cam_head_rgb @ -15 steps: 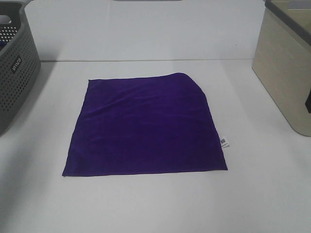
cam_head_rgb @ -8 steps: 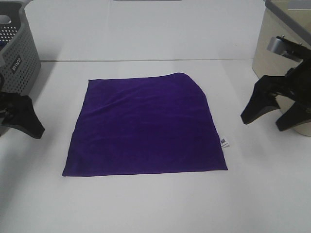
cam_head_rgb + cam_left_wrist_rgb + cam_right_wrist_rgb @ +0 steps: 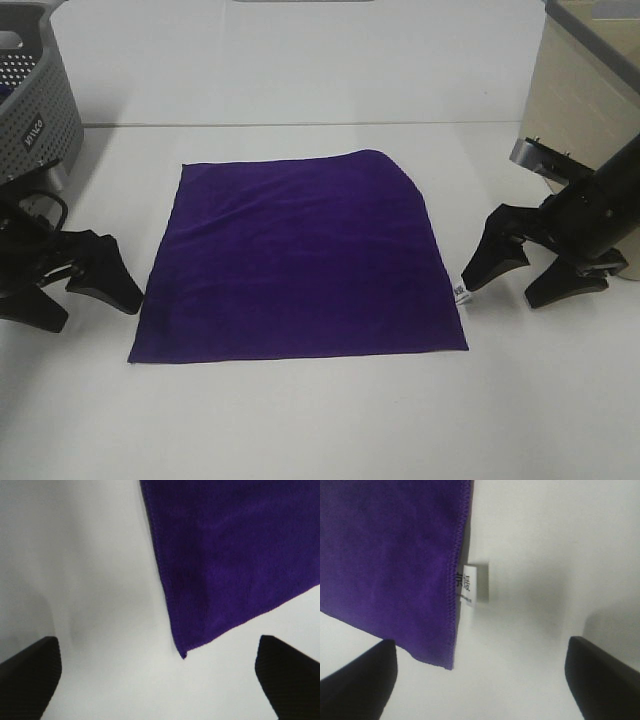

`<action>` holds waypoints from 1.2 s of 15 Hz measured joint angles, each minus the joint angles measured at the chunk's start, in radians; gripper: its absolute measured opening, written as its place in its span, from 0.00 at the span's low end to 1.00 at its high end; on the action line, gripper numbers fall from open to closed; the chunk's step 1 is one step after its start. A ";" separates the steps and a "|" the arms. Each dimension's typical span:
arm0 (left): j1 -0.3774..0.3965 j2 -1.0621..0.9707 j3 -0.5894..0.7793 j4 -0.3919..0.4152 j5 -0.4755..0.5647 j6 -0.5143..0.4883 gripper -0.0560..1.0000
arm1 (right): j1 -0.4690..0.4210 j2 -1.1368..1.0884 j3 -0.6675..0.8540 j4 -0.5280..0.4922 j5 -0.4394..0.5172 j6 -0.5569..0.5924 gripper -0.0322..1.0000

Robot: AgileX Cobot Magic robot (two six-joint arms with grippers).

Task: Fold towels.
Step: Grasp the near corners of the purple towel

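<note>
A deep purple square towel (image 3: 300,255) lies flat on the white table, with a small white tag (image 3: 461,293) at its right edge. My left gripper (image 3: 75,298) is open and empty, low over the table just left of the towel's near left corner. The left wrist view shows that corner of the towel (image 3: 235,555) between my open left gripper's (image 3: 160,682) fingers. My right gripper (image 3: 525,275) is open and empty, just right of the tag. The right wrist view shows the towel's edge (image 3: 390,555) and tag (image 3: 470,585) ahead of my open right gripper (image 3: 480,682).
A grey perforated basket (image 3: 35,110) stands at the far left of the table. A beige basket (image 3: 585,110) stands at the far right, close behind the right arm. The white table (image 3: 300,420) runs on in front of the towel.
Both arms have come into view from the sides and moved down and inward toward the towel's near corners. The towel has not moved.
</note>
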 joint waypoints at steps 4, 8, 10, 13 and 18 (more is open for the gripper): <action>0.000 0.067 -0.005 -0.146 -0.018 0.114 0.97 | 0.000 0.059 -0.002 0.096 0.005 -0.080 0.88; 0.000 0.086 -0.011 -0.230 -0.010 0.184 0.97 | 0.000 0.096 -0.012 0.178 0.046 -0.128 0.88; 0.000 0.087 -0.011 -0.233 -0.008 0.186 0.97 | 0.000 0.097 -0.014 0.179 0.048 -0.128 0.87; 0.000 0.088 -0.011 -0.234 -0.003 0.189 0.97 | 0.000 0.097 -0.014 0.179 0.051 -0.128 0.87; -0.028 0.090 -0.011 -0.233 0.009 0.189 0.94 | 0.016 0.097 -0.014 0.175 0.037 -0.092 0.84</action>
